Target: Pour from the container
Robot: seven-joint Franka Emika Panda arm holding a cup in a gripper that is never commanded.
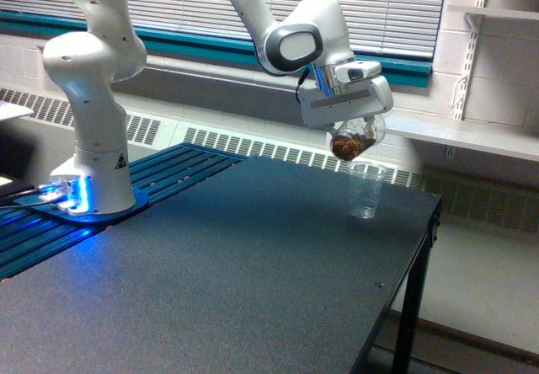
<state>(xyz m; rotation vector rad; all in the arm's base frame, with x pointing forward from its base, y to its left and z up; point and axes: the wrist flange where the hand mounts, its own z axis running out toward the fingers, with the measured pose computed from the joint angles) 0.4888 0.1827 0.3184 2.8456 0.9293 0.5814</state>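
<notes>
I see the gripper [352, 130] in the upper centre-right of the frame, closed on the container [354, 141], a clear rounded jug that hangs directly beneath the white gripper body. The fingers themselves are mostly hidden behind the jug, so I cannot read the exact contact points. The container is tilted and holds a clump of brown material that sits low in its lower side. It is in the air, just above and slightly toward the frame's left of the small clear cup [365, 190]; I cannot tell whether the two touch.

The cup stands upright on the dark speckled table [219, 281], near the table's far right corner. It is empty.

The white arm [295, 41] runs from the wrist up and left toward the top of the frame. Its base column [93, 113] stands at the left of the frame on a blue-lit mount [72, 199], beside blue slats at the table's left edge. Window blinds [370, 3] fill the upper background, with a white shelf [472, 138] at the right.
</notes>
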